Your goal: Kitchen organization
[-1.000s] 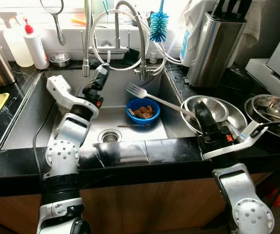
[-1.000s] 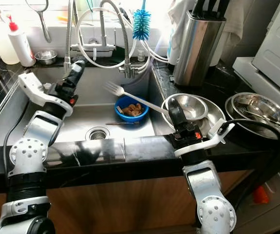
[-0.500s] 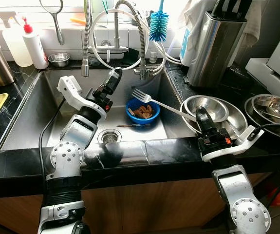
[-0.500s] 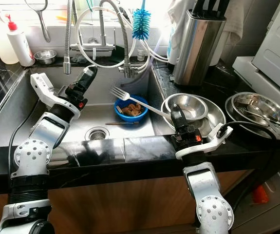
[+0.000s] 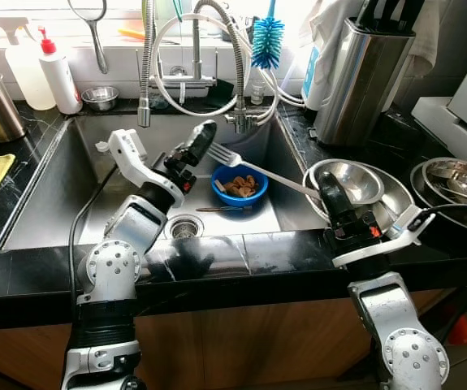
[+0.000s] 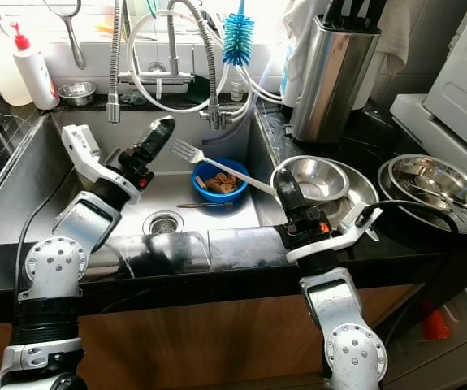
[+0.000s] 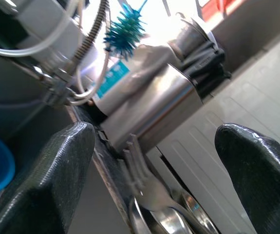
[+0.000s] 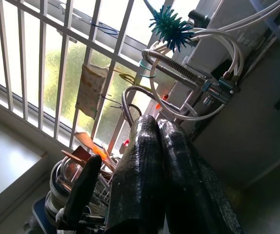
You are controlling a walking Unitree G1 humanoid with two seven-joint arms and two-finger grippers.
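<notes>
1. The right gripper (image 5: 328, 188) is pinching the handle of a fork (image 5: 257, 166), its two fingers pressed tightly together in the right wrist view, and is holding the fork out over the sink (image 5: 46, 191) with the tines pointing toward the left gripper (image 5: 202, 138).
2. The fork's tines are hanging above the rim of a blue bowl (image 5: 239, 184) of brownish scraps sitting in the sink basin.
3. The left gripper is hovering just beside the tines; its fingers (image 7: 57, 180) are standing wide apart in the left wrist view, with the fork's tines between them.
4. The head views are showing steel bowls (image 5: 355, 183) on the counter beside the right gripper.
</notes>
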